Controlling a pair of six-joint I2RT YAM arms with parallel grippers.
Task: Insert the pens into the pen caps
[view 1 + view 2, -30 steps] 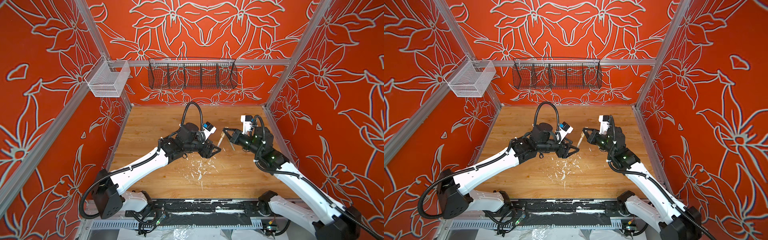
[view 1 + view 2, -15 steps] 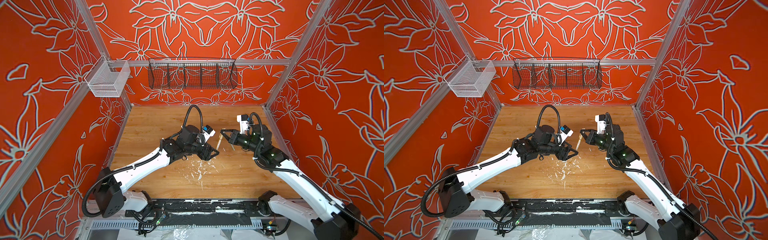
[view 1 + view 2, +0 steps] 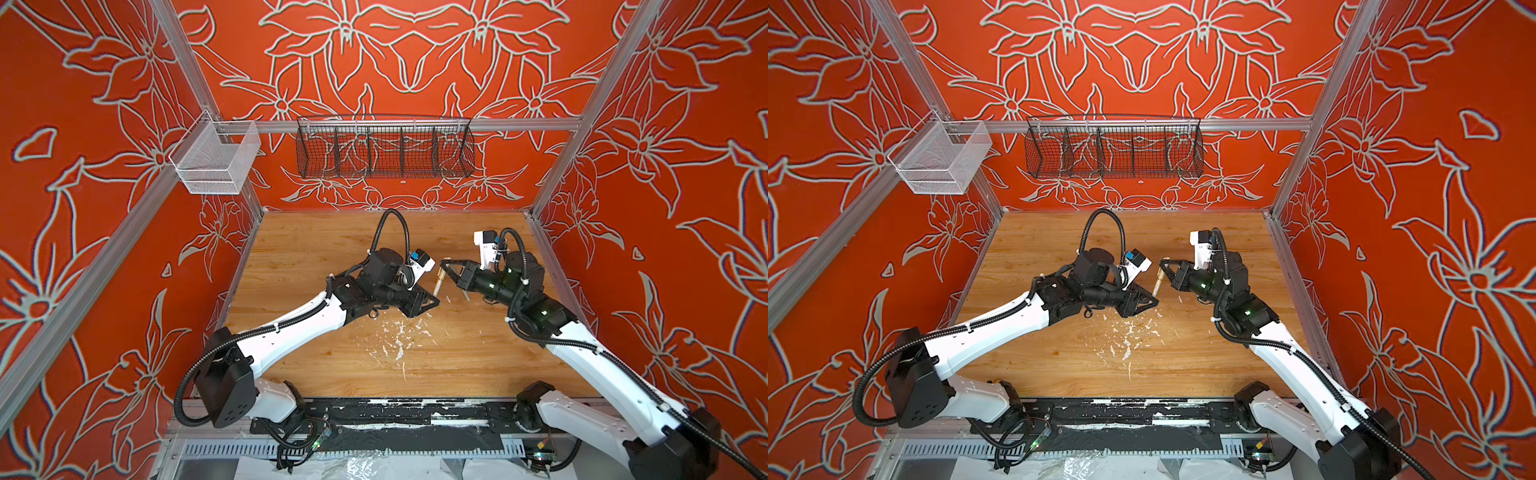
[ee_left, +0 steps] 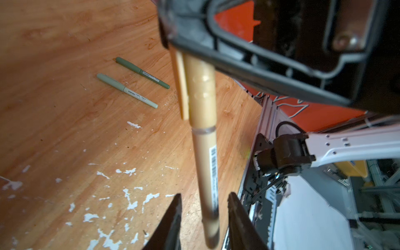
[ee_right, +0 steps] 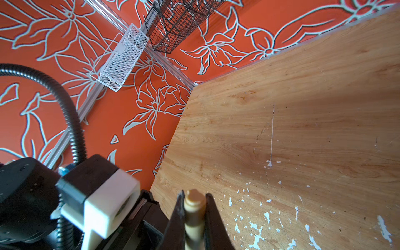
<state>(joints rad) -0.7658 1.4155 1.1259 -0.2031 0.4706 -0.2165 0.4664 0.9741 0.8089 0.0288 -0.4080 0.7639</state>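
Last pen of three: two look capped on the counter point(image 4: 65, 65), and the beige one is in the air between both hands.

The dark green pen point(image 4: 142, 72) and the pale green pen point(image 4: 126, 90) lie side by side, near each other but not touching, each seemingly with its cap on, since no bare tip shows. The right hand point(image 5: 194, 194) is clamped on the beige cap point(image 4: 201, 93). The beige pen point(image 4: 205, 173) hangs from the cap, a thin seam marking where they meet, so the cap looks seated or very nearly so. The left hand point(image 4: 204, 194) is narrow around the pen's far end, with a gap on each side and no contact visible. What seems left is confirming the fit and laying this pen down.
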